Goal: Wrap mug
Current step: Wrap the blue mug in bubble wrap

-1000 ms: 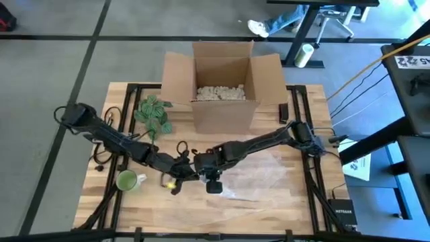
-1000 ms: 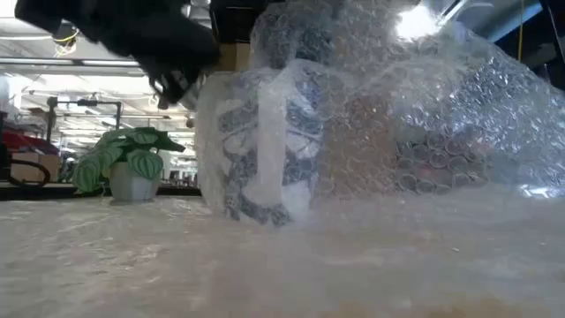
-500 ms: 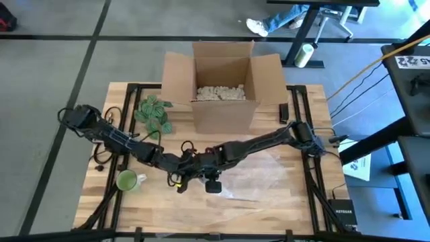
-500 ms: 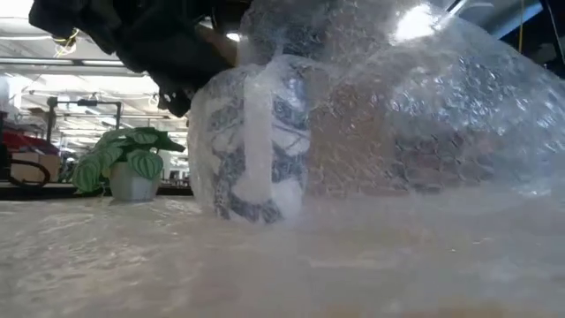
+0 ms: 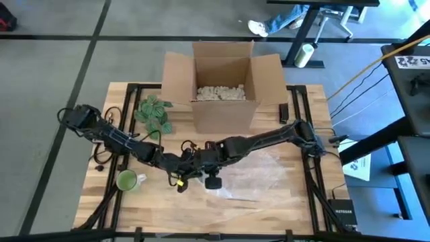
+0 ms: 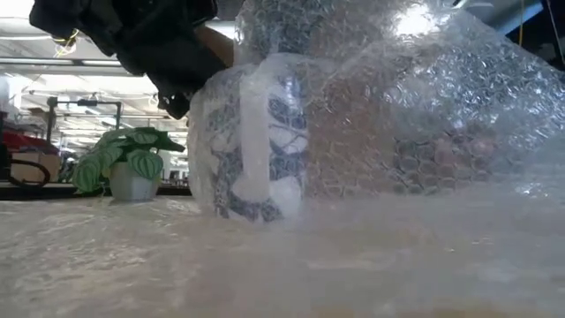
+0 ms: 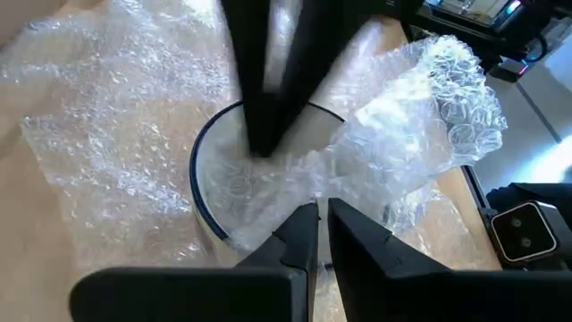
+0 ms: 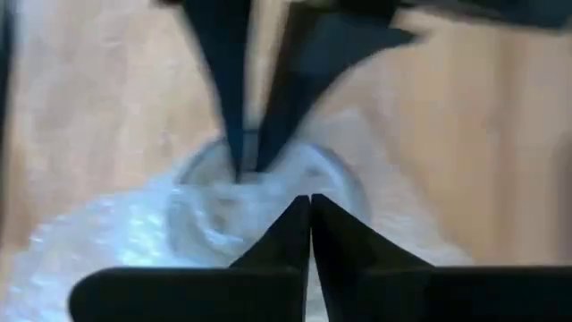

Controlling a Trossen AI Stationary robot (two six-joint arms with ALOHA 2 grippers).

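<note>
A white mug with a blue pattern (image 6: 252,141) stands upright on the table, wrapped round its sides in clear bubble wrap (image 6: 424,115). The rest of the sheet (image 5: 265,171) trails off toward the table's right. Both grippers meet over the mug's mouth near the table's middle front. My left gripper (image 5: 183,167) comes from the left and is shut on wrap at the rim. My right gripper (image 5: 199,163) comes from the right, shut, with its tips down inside the mouth (image 7: 264,148). My left gripper pinches bunched bubble wrap (image 7: 313,183) at the mug's rim (image 7: 201,170) between its fingertips, slanting down from the table's left. One layer or several, I cannot tell. The mug stays upright on the table. My right gripper presses its shut fingers (image 7: 268,89) down on the wrap inside the mug's mouth, slanting down from the right. The wrap there is pushed below the rim.
A green mug (image 5: 127,180) stands at the front left. A small potted plant (image 5: 154,113) stands behind it. An open cardboard box (image 5: 225,84) with packing filler sits at the table's far middle. Loose wrap covers the table's front right.
My left gripper has gone toward the table's right and far side, up to the mug's rim. My right gripper has shifted a little toward the left over the mug. The wrapped mug has slid slightly left in the low view and stays upright.
</note>
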